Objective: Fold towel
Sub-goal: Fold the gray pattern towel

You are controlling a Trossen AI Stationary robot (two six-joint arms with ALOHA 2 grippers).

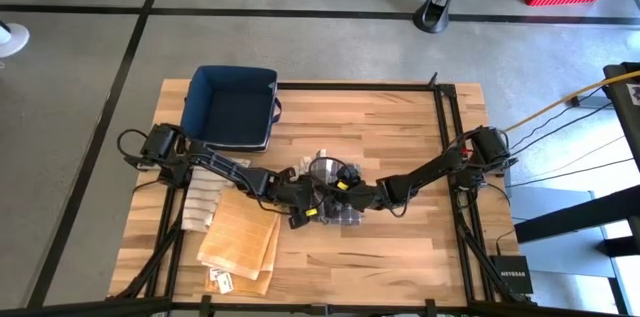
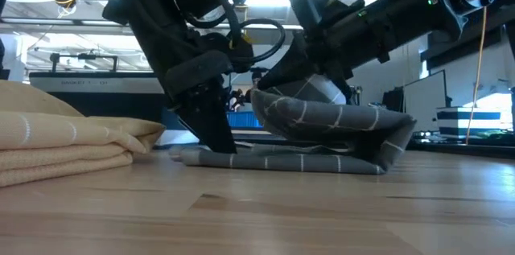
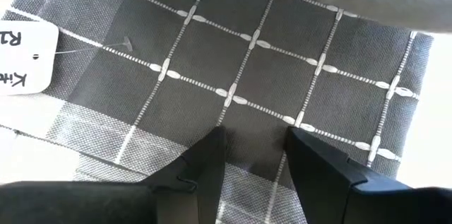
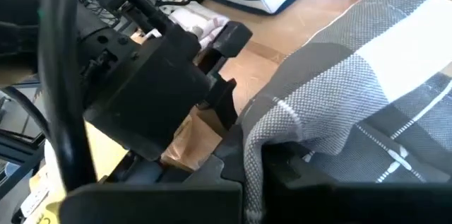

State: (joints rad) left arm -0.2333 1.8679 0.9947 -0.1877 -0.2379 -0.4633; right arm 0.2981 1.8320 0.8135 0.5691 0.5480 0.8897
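A grey woven cotton towel with a thin white check (image 2: 322,130) is lying mid-fold near the centre of the wooden tabletop (image 1: 400,257), between its long edges, as both arms are working over it. The left claw (image 3: 254,153) is pressing down on the flat lower layer with its two dark fingers (image 3: 208,164) standing partly apart, cloth between them but no gathered pinch visible. The right claw (image 4: 258,164) is clamping tight on a raised edge of the towel, which is draping limply over it and arching above the flat layer. The cloth looks light, soft and floppy, likely to sag and slide unless it is taken by an edge or corner. Folded cream towels (image 1: 240,242) are lying toward the tabletop's left edge.
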